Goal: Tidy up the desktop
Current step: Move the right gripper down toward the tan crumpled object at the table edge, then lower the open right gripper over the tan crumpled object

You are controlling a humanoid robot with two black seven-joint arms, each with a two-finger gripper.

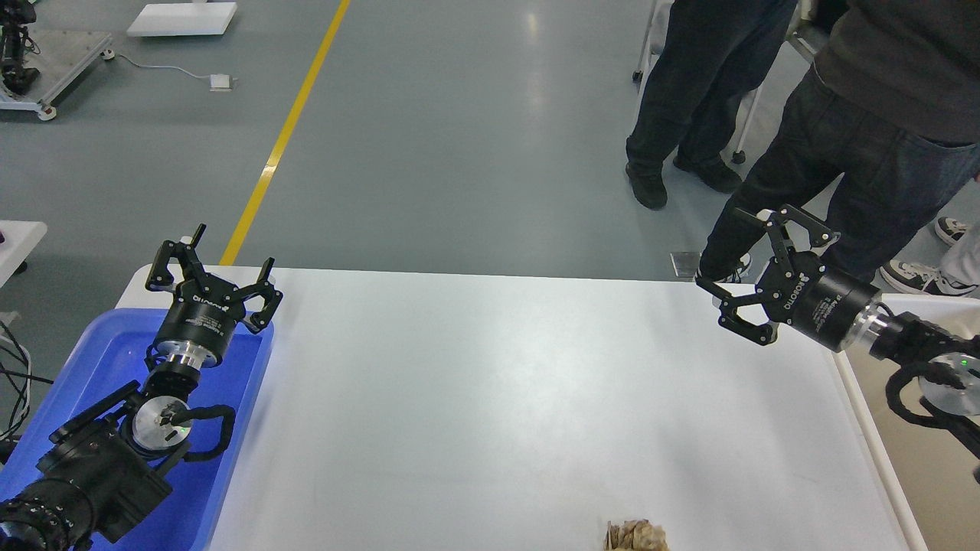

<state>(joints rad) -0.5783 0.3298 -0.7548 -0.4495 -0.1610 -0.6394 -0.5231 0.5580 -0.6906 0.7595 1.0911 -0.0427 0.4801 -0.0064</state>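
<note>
The white desktop (490,398) fills the middle of the head view. A crumpled brown paper ball (634,536) lies at its near edge, partly cut off by the frame. My left gripper (213,268) is open and empty, held over the far end of the blue tray (107,360) at the table's left corner. My right gripper (754,264) is open and empty, held above the table's far right corner next to the beige bin (880,444).
Two people in dark trousers (827,153) stand just beyond the table's far right edge. A yellow floor line (287,130) runs past the far left corner. A small white table (15,237) shows at the far left.
</note>
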